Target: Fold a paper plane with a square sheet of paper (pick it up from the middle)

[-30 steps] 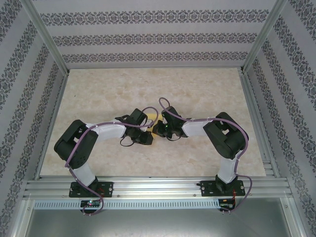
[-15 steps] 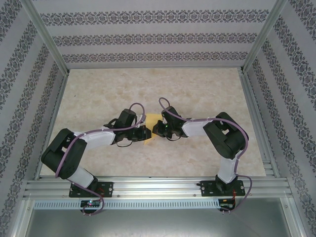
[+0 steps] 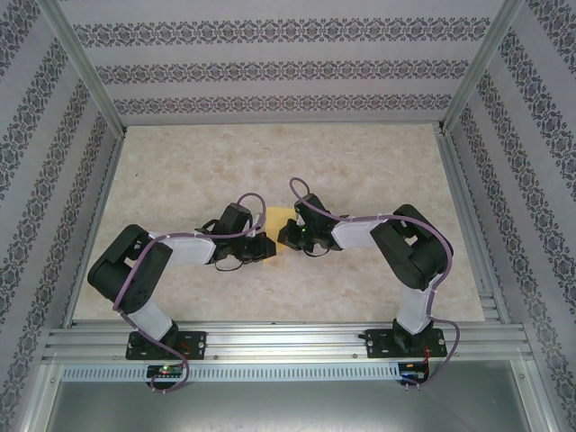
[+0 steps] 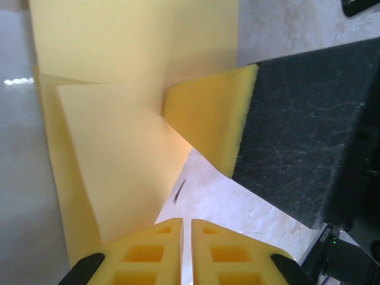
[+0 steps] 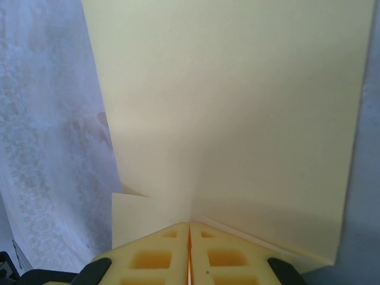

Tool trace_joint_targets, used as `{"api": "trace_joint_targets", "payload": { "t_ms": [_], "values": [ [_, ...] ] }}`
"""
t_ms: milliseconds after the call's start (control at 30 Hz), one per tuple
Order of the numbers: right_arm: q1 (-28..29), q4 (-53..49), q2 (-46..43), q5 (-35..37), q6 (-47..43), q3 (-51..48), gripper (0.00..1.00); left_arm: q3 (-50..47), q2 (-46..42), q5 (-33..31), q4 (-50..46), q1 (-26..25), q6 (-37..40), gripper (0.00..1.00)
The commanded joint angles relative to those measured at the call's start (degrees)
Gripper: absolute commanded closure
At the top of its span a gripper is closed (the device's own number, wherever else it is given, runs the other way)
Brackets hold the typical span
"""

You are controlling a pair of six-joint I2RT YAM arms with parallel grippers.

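Note:
The yellow sheet of paper (image 3: 277,219) lies partly folded on the table between my two grippers. In the left wrist view the sheet of paper (image 4: 119,148) shows a folded flap with creases. My left gripper (image 4: 185,222) is shut at the flap's near corner, with bare table in the thin slit between its fingers. My right gripper (image 5: 190,224) is shut on the paper's (image 5: 237,107) edge, where a crease runs out from its fingertips. One of its yellow fingers (image 4: 214,124) rests against the fold. From above, the left gripper (image 3: 266,245) and right gripper (image 3: 284,236) almost meet.
The marble-patterned table (image 3: 360,162) stretches beyond the arms, bounded by an aluminium frame (image 3: 270,337) in front and patterned walls (image 3: 270,72) behind and at the sides. Purple cables loop over both wrists.
The left arm swung its elbow out left and low, then came partway back. Its gripper stayed near the paper, and a yellow patch came into view. The right arm has not moved.

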Motion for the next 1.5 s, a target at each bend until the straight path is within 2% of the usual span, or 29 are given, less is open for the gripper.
{"api": "trace_joint_targets", "payload": {
  "t_ms": [0, 500, 833, 933, 1067, 1300, 1467],
  "values": [
    [0.18, -4.86, 2.48, 3.24, -1.08, -0.97, 0.90, 1.46, 0.60, -3.12, -1.77, -0.60, 1.72, 0.88],
    [0.17, -5.24, 2.81, 3.16, -1.10, -0.68, 0.90, 1.68, 0.60, -8.79, -8.25, -0.61, 5.96, 0.89],
    [0.16, -5.24, 2.97, 3.42, -0.66, -0.55, 0.91, 4.30, -7.65, -3.58, -11.18, -1.00, 6.27, 0.83],
    [0.13, -5.28, 3.02, 3.50, -0.60, -0.47, 0.91, 5.03, -6.65, -0.68, -10.91, -2.13, 5.53, 0.82],
    [0.22, -5.29, 3.06, 3.59, -0.41, -0.38, 0.91, 6.47, -2.93, -0.20, -10.94, -4.21, 4.97, 0.82],
    [0.22, -5.55, 2.93, 3.58, -0.50, -0.20, 0.91, 6.58, 0.08, -6.44, -12.75, -4.96, 4.68, 0.84],
    [0.13, -5.68, 3.02, 3.59, -0.49, -0.11, 0.91, 4.84, -1.98, -5.94, -12.44, -4.91, 5.03, 0.87]
  ]
}}
